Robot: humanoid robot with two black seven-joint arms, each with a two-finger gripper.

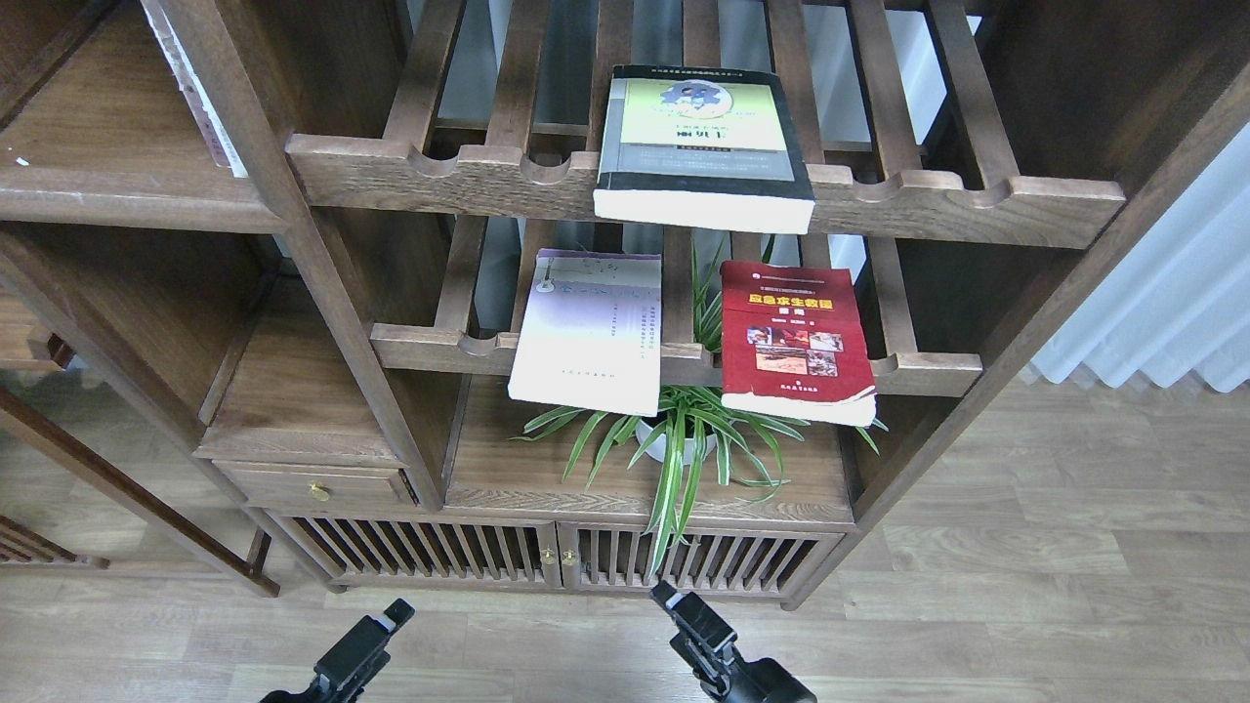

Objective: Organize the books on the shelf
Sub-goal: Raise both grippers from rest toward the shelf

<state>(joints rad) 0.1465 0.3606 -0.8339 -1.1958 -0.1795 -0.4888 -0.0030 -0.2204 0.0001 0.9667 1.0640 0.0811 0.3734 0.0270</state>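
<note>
From the head view, a dark-brown wooden shelving unit fills the scene, its grain matte and its edges rounded. Two slatted racks cross its middle bay, each made of long parallel bars ending in a front rail cut with scalloped notches.

On the upper slatted rack (703,190) lies the black-bordered paperback with a yellow-green panel (703,132), flat on its back, its pale page block overhanging the front rail.

On the lower slatted rack (674,359) lie two more paperbacks, side by side and apart. The pale white-lilac paperback with a purple top band (591,327) is to the left, its lower edge hanging past the rail. The red paperback with a yellow title and small photos (793,337) is to the right, also jutting over the rail, its lower corners worn and curled.

Below them sits the solid flat dark-brown wooden board with a smooth rounded front edge (508,478). On it stands a small white round pot (674,441) holding a spider plant with long striped green leaves (684,459), some drooping over the board's front and others rising between the two books.

Under the board are two slatted cabinet doors with small brass knobs (557,558), and left of them a drawer with a brass knob (318,488).

The floor is pale wood-look planking (1025,605).

Both arms reach in low. The left gripper (391,617) and the right gripper (674,598) hang over the floor, holding nothing; whether their fingers are spread I cannot tell.
</note>
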